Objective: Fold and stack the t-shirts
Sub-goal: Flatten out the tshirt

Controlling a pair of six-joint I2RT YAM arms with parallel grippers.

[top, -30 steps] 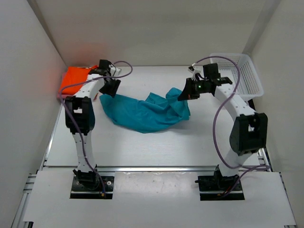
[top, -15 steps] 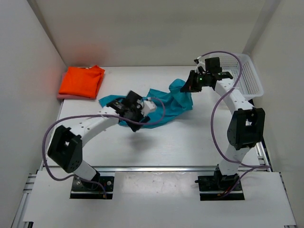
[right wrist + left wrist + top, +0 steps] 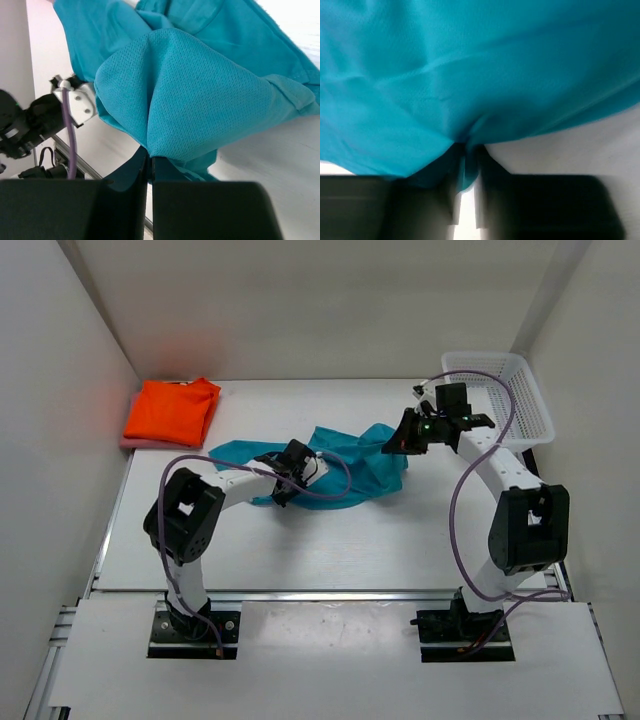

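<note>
Centre of top view: teal shirt (image 3: 375, 465) bunched, unfolded. Orange shirt (image 3: 172, 410) lies folded upper left on a pink one (image 3: 128, 443). Likely step: spreading teal flat, so the two pinches need pulling apart. Left arm doubled back low, right arm reaching in.

Left wrist view: left gripper (image 3: 466, 150) nipped on a teal fold.

Right wrist view: right gripper (image 3: 150, 161) clamped tight on a teal peak.

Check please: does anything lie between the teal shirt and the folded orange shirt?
Nothing visible does. Only bare table separates the teal shirt from the orange shirt. The left gripper and the right gripper each pinch it.
</note>
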